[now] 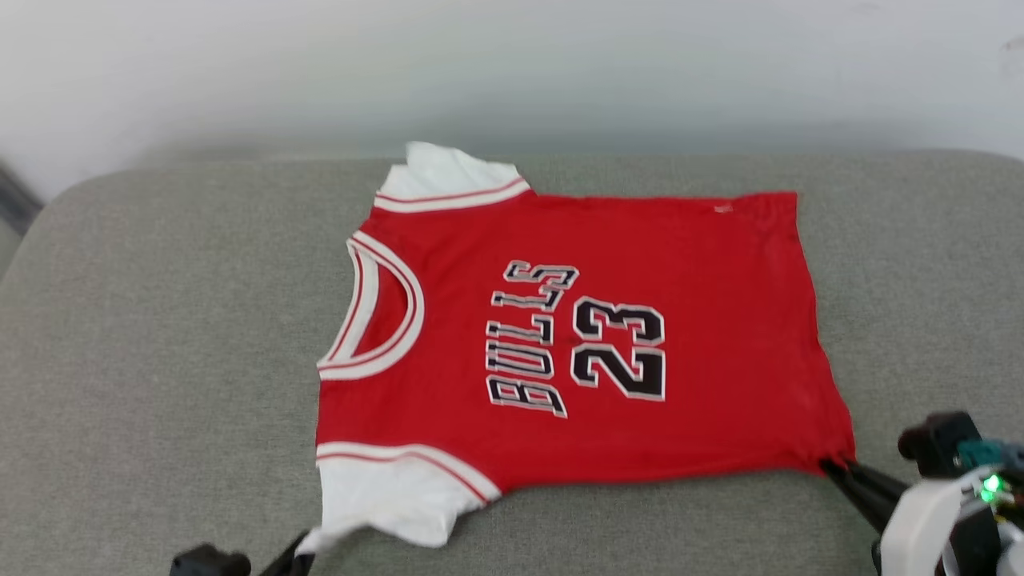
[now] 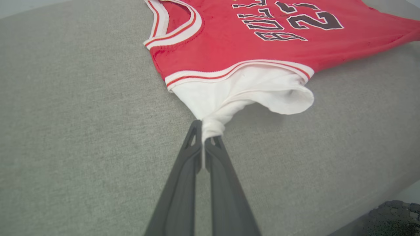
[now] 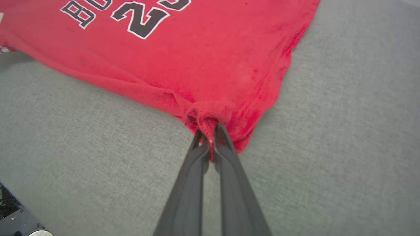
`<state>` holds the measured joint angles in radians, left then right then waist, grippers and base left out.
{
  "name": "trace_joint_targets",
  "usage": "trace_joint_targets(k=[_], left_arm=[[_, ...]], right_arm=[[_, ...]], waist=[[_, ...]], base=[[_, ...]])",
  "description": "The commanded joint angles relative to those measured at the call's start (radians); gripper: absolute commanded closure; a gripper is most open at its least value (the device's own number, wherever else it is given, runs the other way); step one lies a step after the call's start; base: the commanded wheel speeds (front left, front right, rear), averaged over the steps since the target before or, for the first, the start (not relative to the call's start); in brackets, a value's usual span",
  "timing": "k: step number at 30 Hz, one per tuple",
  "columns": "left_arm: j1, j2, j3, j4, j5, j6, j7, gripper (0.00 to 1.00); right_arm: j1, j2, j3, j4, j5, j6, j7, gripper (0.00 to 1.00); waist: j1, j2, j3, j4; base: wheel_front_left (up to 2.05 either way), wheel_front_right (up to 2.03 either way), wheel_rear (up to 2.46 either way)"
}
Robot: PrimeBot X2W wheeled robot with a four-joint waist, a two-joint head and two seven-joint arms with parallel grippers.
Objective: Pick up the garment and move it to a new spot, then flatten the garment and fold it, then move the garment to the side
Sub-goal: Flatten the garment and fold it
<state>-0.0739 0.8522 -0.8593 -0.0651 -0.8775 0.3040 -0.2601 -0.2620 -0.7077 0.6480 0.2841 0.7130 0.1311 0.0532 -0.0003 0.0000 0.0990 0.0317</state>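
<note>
On the grey cushion [image 1: 160,320] below a pale wall [image 1: 512,64], our left gripper [image 2: 205,132] pinches the garment [image 1: 576,336] by its near white sleeve, the red front spread face up mid-cushion, and our right gripper [image 3: 210,131] clamps its near hem corner.

1 garment [image 1: 624,336] is lying on 1 grey cushion [image 1: 160,360]. 1 left gripper [image 2: 205,134] and 1 right gripper [image 3: 210,131] are showing, each presenting 2 dark fingers [image 2: 182,183].
</note>
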Motion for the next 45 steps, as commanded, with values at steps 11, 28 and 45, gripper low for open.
trace_joint_targets(k=[11, 28, 45], left_arm=[[0.175, 0.002, -0.053, 0.003, -0.054, -0.004, 0.006, 1.0], [-0.132, -0.013, -0.005, 0.016, 0.1, -0.09, 0.035, 1.0], [-0.41, -0.037, 0.016, 0.177, 0.164, -0.213, 0.087, 1.0]], right_arm=[[0.34, 0.02, -0.219, -0.132, -0.064, -0.001, 0.083, 1.0], [0.356, 0.093, -0.404, -0.295, -0.15, -0.001, 0.183, 1.0], [0.144, 0.108, -0.369, -0.274, -0.167, -0.001, 0.216, 1.0]], waist=[[0.0003, 0.0, -0.035, 0.008], [0.0003, 0.0, 0.04, 0.012], [0.0003, 0.0, 0.174, -0.054]], base=[[0.0, 0.0, 0.0], [0.0, 0.0, 0.0], [0.0, 0.0, 0.0]])
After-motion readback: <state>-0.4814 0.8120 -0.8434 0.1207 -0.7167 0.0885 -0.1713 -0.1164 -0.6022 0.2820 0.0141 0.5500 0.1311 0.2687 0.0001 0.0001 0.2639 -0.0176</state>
